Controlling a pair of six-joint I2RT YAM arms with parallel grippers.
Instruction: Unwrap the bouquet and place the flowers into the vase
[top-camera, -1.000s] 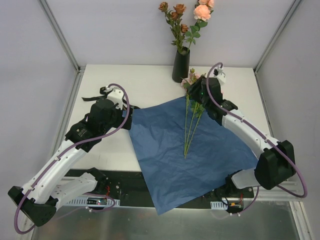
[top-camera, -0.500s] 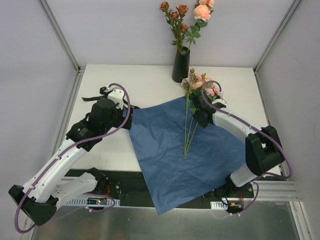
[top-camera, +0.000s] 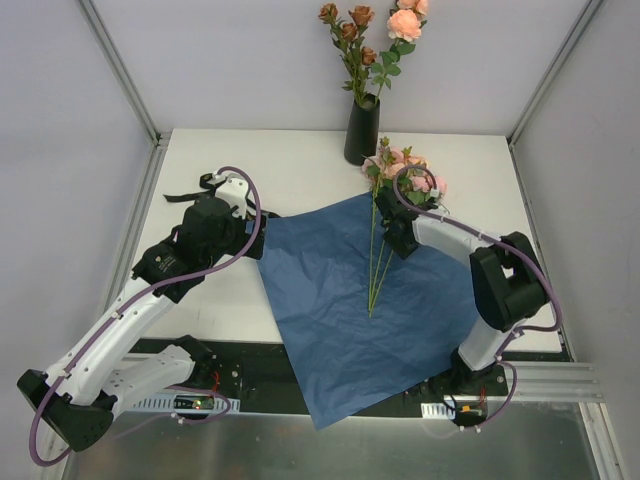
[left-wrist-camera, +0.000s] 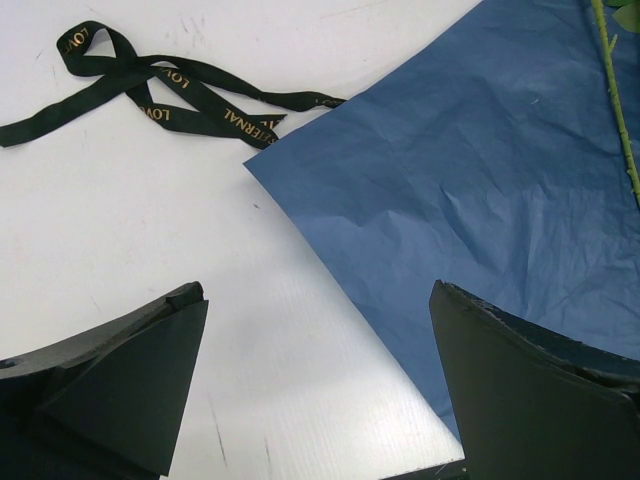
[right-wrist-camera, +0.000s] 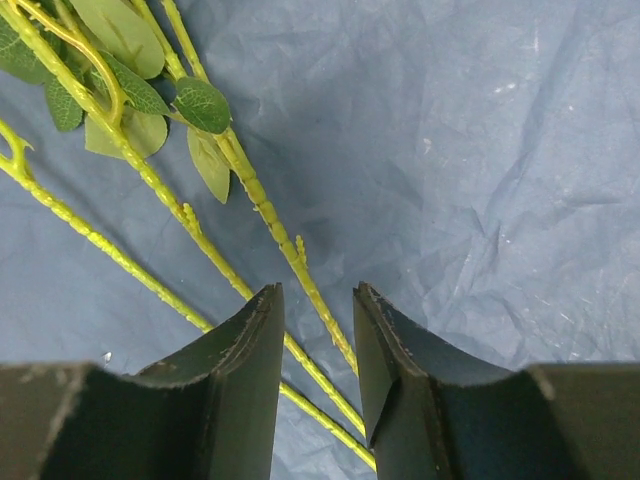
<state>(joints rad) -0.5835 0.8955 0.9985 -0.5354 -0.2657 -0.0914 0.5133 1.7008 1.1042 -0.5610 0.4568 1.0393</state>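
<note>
Right gripper (right-wrist-camera: 318, 300), fingers narrowly apart and clasping nothing, straddles one of three flowers (right-wrist-camera: 250, 190) lying on the paper (right-wrist-camera: 480, 150) beneath it. One vase (top-camera: 362, 130) stands beyond. Left gripper (left-wrist-camera: 315, 310) gapes wide, one ribbon (left-wrist-camera: 170, 90) ahead.

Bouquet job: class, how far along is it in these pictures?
So far: the ribbon lies loose, the blue paper is spread flat, several roses stand in the vase. In hand: the right gripper straddles one stem, jaws apart. Left: the stems lying on the paper.
</note>
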